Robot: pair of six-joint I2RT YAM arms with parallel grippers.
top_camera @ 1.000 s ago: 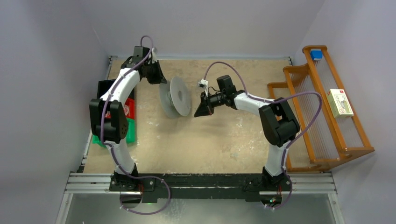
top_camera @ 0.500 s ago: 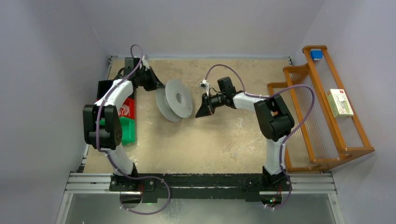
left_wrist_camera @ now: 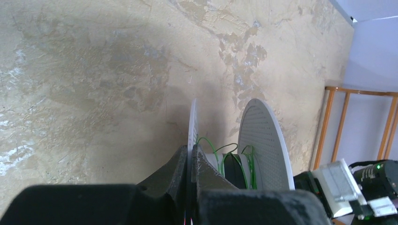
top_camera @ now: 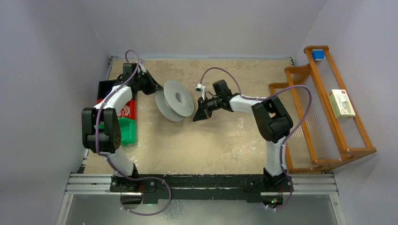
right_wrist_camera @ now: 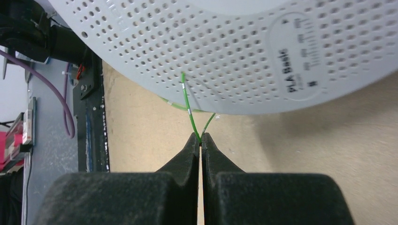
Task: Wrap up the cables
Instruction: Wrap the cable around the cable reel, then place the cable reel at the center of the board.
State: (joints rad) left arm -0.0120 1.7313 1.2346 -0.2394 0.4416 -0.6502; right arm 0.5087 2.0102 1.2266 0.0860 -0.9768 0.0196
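A pale grey perforated spool is held tilted above the table's back middle. My left gripper is shut on its left flange, the thin disc pinched between the fingertips. Thin green cables loop loosely round the hub between the two flanges. My right gripper sits just right of the spool, shut on a strand of the green cable that runs up to the spool's flange. In the right wrist view the gripper pinches the strand at its very tips.
A red and green bin lies by the left arm. An orange wooden rack along the right wall holds a white box and a blue item. A metal rail crosses the near edge.
The left arm has swung slightly left and towards the near edge, turning the spool so more of its round face shows. The right gripper has shifted slightly down, still pinching the cable.
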